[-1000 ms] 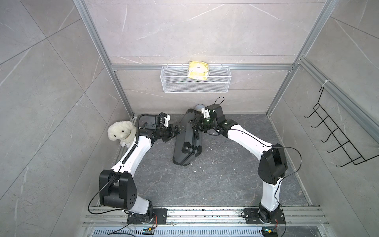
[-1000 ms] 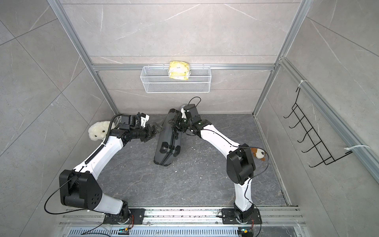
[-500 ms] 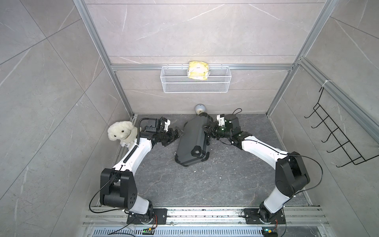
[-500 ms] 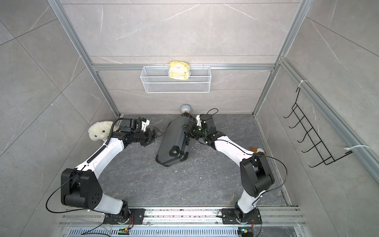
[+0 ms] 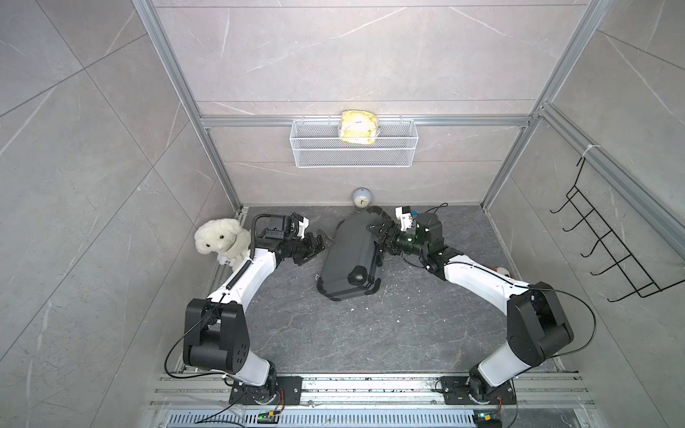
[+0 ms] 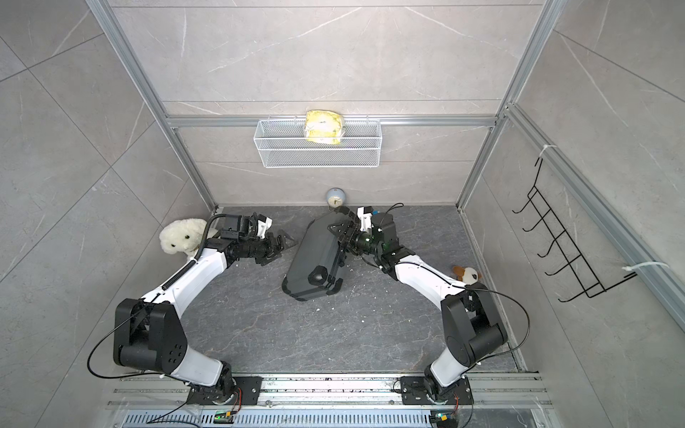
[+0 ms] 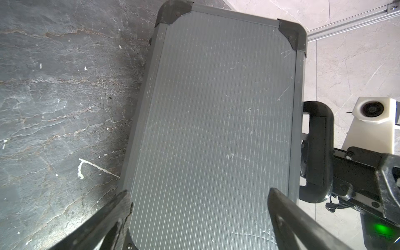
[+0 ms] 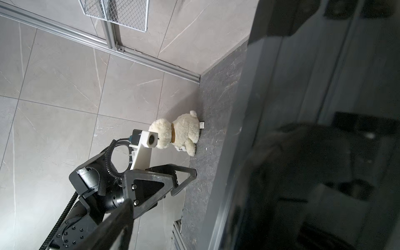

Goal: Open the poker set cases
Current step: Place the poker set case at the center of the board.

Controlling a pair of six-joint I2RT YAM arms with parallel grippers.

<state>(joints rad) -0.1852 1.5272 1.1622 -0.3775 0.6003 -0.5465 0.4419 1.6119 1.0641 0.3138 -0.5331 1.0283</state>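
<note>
On the floor [image 5: 333, 333], closed case [image 5: 348, 255]

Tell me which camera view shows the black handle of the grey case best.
The left wrist view: the handle shows sharp and nearly whole at the edge of the case. In both top views it is small and largely hidden by the right tool. The right wrist view gives only a dark blur there.

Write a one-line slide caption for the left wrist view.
Open left gripper facing the closed grey ribbed poker case on the dark stone floor, black handle on its far edge.
</note>
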